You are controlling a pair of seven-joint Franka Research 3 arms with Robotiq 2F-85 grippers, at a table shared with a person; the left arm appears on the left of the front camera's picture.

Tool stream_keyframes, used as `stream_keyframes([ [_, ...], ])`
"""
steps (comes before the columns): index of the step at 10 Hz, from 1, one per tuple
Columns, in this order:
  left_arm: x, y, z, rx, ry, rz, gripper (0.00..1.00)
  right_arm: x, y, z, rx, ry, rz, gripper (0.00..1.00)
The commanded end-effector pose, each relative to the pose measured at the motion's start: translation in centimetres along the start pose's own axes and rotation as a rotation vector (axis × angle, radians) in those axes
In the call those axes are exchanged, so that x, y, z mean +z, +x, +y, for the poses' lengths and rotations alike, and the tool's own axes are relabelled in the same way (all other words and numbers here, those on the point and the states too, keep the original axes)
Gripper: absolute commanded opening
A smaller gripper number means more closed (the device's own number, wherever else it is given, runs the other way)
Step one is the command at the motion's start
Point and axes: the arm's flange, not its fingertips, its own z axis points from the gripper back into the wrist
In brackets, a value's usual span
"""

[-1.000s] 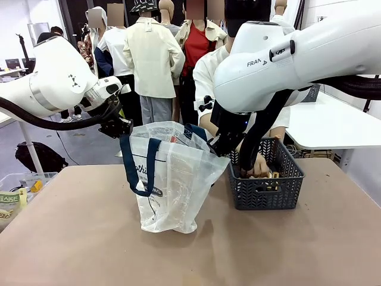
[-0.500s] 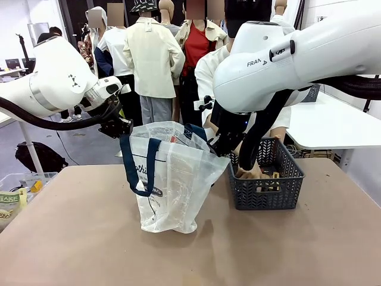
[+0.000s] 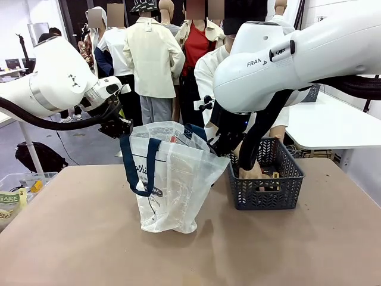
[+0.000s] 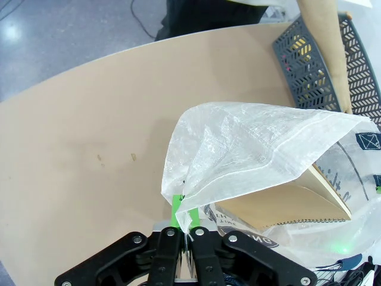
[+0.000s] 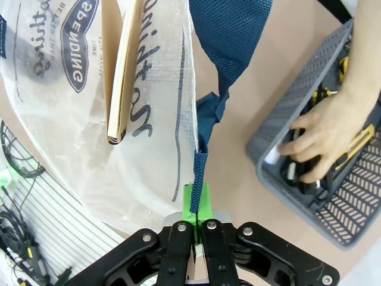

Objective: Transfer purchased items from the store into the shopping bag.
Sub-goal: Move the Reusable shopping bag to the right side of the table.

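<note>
— Anything changed just now?
— Only the person's hand (image 5: 318, 143) has shifted in the basket (image 3: 268, 193); the arms and bag (image 3: 172, 185) sit as before.
— How's the bag look?
— Crinkly white with navy handles, upright mid-table (image 3: 89, 238), mouth stretched wide, a notebook (image 4: 286, 199) inside.
— And the grippers?
— Both clamped tight: the left gripper (image 4: 186, 223) on the plastic rim, the right gripper (image 5: 196, 205) on the rim by a strap

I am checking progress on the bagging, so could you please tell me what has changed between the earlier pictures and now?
The person's hand shifted slightly toward the robot's left inside the dark grey lattice plastic basket; nothing was lifted out. Unchanged: the left gripper and the right gripper stay shut on the rim of the translucent white crinkly plastic shopping bag with navy straps, holding it open.
</note>
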Motion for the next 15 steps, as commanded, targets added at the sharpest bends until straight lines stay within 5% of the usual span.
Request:
stream_keyframes([
  [1,0.35,-0.09,0.31,0.011,0.003,0.002,0.0,-0.05,-0.46,-0.21,-0.014,0.006,0.002,0.0],
  [15,0.35,-0.09,0.31,0.011,0.003,0.002,0.0,-0.05,-0.46,-0.21,-0.014,0.006,0.002,0.0],
])
